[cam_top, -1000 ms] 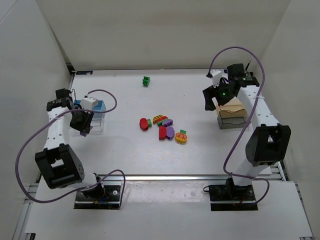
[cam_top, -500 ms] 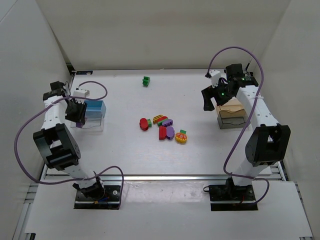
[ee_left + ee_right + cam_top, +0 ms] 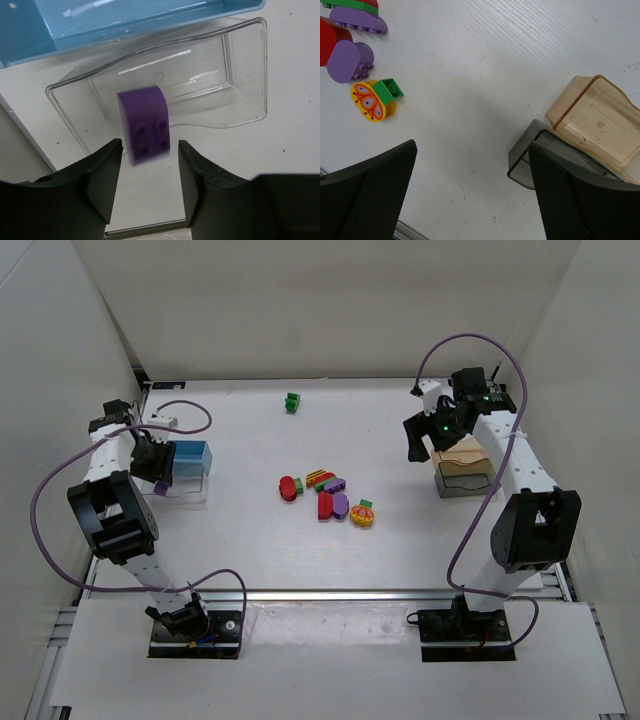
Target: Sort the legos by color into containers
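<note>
One purple lego, long axis pointing at clear container, between parted left jaws, right jaws wide.

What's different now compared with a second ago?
The left arm reached farther out and lower, its jaws shifting slightly left beside the clear box. The jaws opened a little, and the purple block between them looks blurred, apparently just let go over that box. The right arm, its wide-open jaws, the loose blocks and the blue box stayed put.
</note>
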Available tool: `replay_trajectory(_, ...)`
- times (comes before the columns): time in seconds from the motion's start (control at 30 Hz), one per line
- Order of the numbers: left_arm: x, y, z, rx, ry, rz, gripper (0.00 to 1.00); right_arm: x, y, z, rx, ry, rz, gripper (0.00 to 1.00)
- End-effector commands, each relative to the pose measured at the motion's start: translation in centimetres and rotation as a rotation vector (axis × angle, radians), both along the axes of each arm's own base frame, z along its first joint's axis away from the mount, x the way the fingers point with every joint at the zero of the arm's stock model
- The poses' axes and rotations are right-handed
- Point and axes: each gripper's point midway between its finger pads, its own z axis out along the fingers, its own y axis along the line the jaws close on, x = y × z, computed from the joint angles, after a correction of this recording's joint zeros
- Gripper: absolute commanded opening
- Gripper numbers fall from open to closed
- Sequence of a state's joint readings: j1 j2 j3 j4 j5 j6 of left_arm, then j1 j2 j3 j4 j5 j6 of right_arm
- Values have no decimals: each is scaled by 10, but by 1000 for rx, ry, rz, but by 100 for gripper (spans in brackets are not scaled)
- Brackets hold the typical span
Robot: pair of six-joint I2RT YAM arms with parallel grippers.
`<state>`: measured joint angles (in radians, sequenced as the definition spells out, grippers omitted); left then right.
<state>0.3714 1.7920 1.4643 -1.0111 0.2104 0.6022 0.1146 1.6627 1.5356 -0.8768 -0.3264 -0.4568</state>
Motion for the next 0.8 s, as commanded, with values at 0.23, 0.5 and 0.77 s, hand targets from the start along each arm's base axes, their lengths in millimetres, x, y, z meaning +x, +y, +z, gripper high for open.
replay_trajectory(0.23, 11, -6, 39, 0, -155, -21, 68, 3, 1, 2, -4, -7, 7, 95)
replay_trajectory(0.5, 6, -131, 138, -298, -365, -320, 70, -7, 13, 9, 57, -4, 48, 95)
replay_trajectory(0.77, -39, -270, 114, -343, -250, -743, 70, -24, 30, 18, 147, 18, 133, 95)
